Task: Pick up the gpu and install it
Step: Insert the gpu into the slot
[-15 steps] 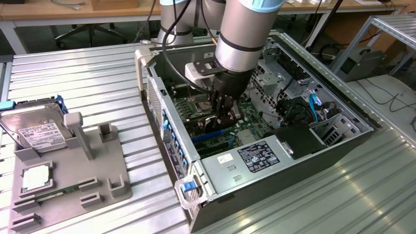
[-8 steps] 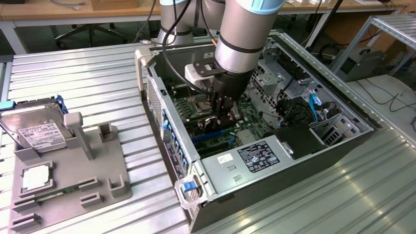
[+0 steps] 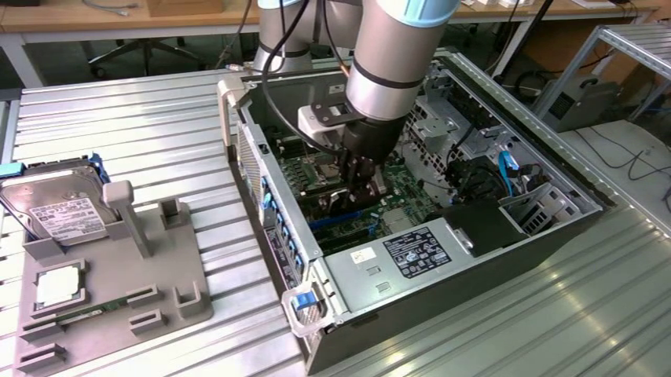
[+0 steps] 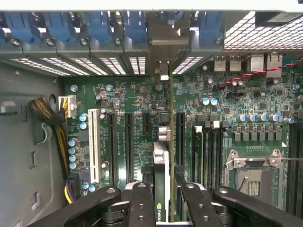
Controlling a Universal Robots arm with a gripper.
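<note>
The gpu shows edge-on in the wrist view as a thin card standing upright over the green motherboard, between two long black slots. Its silver end bracket reaches toward the rear slot openings of the case. My gripper is shut on the card, with one black finger on each side of it. In the exterior view my gripper reaches down deep inside the open computer case, and the arm hides most of the card. I cannot tell whether the card sits in a slot.
A grey holder tray on the exterior view's left carries a silver hard drive, a processor and a memory stick. Inside the case are a white slot, a cable bundle and the processor socket.
</note>
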